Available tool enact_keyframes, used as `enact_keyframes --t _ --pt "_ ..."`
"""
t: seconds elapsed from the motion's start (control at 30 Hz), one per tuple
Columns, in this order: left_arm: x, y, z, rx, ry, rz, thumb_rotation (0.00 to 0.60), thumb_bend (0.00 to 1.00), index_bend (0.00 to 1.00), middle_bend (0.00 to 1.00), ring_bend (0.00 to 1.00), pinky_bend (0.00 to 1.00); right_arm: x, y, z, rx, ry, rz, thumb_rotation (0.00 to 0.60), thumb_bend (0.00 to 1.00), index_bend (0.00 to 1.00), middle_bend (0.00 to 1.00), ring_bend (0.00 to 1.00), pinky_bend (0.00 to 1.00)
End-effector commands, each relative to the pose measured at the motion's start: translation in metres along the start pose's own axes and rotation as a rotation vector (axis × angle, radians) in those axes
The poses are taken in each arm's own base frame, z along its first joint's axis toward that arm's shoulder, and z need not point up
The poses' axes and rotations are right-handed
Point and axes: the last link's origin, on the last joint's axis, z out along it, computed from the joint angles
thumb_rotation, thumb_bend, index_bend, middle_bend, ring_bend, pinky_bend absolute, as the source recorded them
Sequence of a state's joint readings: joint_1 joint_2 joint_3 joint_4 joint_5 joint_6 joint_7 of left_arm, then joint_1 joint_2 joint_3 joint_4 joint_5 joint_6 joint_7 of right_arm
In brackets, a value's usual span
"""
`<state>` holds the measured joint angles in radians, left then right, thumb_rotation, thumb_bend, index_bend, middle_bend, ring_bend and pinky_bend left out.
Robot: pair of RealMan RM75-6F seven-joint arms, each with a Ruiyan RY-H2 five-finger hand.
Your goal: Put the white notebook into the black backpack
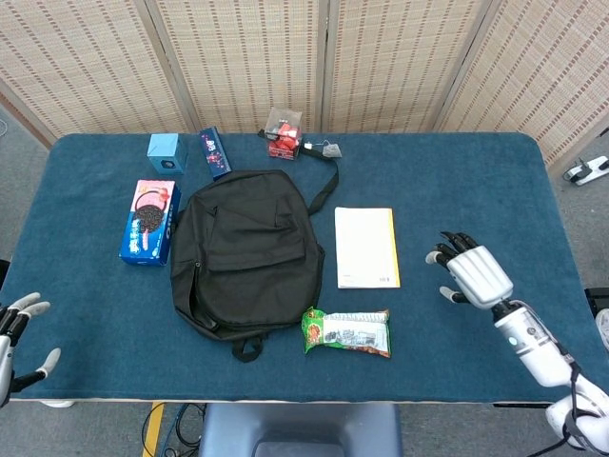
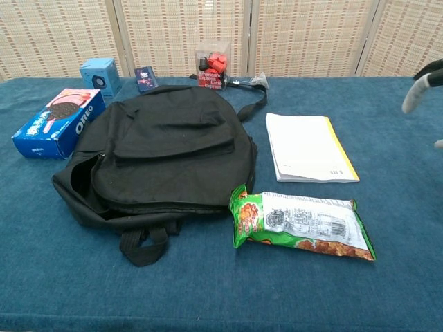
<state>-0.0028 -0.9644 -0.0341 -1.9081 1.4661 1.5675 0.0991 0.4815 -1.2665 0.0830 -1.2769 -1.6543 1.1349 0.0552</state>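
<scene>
The right hand [image 1: 473, 274] hovers over the table [image 1: 457, 171] with fingers spread and nothing in them; it is released and free to take hold. In the chest view only its fingertips show at the right edge. The left hand [image 1: 13, 335] sits over the table's near left corner, also spread and holding nothing, well away from every item.

The white notebook [image 1: 366, 247] lies flat and closed, just to the left of the right hand, with a gap of bare cloth between them; they do not touch. Its yellow spine edge faces the hand, so that long side is, in my judgement, the natural edge to lift or slide.

The black backpack [image 1: 245, 253] lies flat on its back beyond the notebook, further from the right hand, its right side just beside the notebook. In the chest view the side zip appears parted along the left flank, facing the left hand. The opening therefore sits on the far side from the notebook, which suggests the left hand is meant to hold it wide.

A green snack bag [image 1: 347, 332] lies nearer than the notebook, left of the right hand, apart from both.
</scene>
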Motion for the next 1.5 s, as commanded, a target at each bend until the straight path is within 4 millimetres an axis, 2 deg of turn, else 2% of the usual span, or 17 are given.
enact_keyframes --t 0.03,0.23,0.47,0.7,0.9,1.5 --pt "0.002 0.000 -0.001 0.002 0.002 0.002 0.600 0.28 0.28 0.16 0.17 0.07 -0.018 -0.014 0.031 0.073 -0.014 -0.015 0.600 0.14 0.36 0.27 0.12 0.16" --pt "0.002 0.000 -0.004 0.015 0.000 0.007 0.600 0.28 0.28 0.16 0.17 0.07 -0.041 -0.017 0.058 0.103 -0.045 -0.016 0.600 0.13 0.36 0.19 0.04 0.06" --pt "0.002 -0.001 -0.005 0.026 -0.004 0.009 0.600 0.28 0.28 0.16 0.17 0.07 -0.056 -0.021 0.079 0.129 -0.060 -0.054 0.600 0.13 0.35 0.17 0.01 0.02" --pt "0.001 -0.001 -0.004 0.029 -0.011 0.012 0.600 0.28 0.28 0.16 0.17 0.07 -0.067 -0.028 0.091 0.156 -0.057 -0.076 0.600 0.12 0.31 0.17 0.01 0.02" --pt "0.001 -0.002 -0.005 0.037 -0.013 0.011 0.600 0.28 0.28 0.16 0.17 0.07 -0.071 -0.028 0.094 0.162 -0.053 -0.078 0.600 0.12 0.30 0.17 0.01 0.02" --pt "-0.001 0.001 -0.003 0.031 -0.025 0.014 0.600 0.28 0.28 0.16 0.17 0.07 -0.076 -0.016 0.086 0.144 -0.070 -0.077 0.600 0.12 0.29 0.17 0.01 0.02"
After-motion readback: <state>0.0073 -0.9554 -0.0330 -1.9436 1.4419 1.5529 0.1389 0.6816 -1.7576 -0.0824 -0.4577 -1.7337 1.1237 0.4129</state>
